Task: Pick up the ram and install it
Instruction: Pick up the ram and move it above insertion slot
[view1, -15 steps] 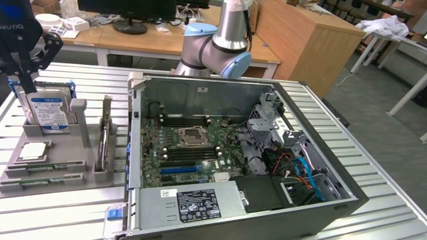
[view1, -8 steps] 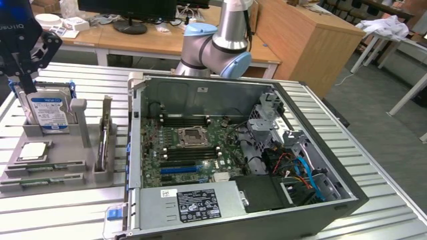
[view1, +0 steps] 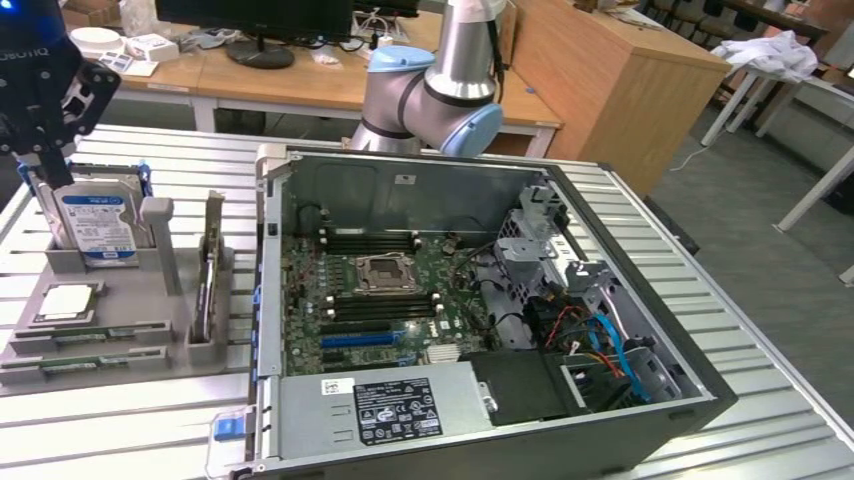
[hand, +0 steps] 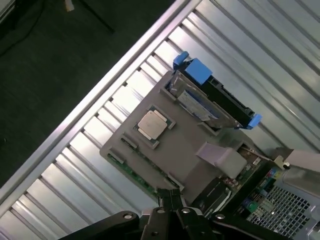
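Two green ram sticks (view1: 91, 334) stand on edge in slots along the near edge of a grey holder (view1: 134, 300) at the exterior view's left. In the wrist view one shows as a green strip (hand: 131, 171) on the holder's edge (hand: 185, 150). A larger card (view1: 210, 272) stands on edge at the holder's side. My black gripper (view1: 32, 178) hangs above the holder's far corner, beside the hard drive, and holds nothing. Its fingertips (hand: 170, 196) look pressed together. The open computer case (view1: 667, 400) holds the motherboard with black slots (view1: 380, 241) around the processor socket (view1: 387, 270).
A silver hard drive with a blue label (view1: 96, 222) stands upright in the holder, its blue caddy (hand: 200, 70) visible from the wrist. A square silver processor chip (hand: 152, 123) lies flat in the holder. The ribbed metal table (view1: 120, 440) ends at an edge (hand: 100, 95) close to the holder.
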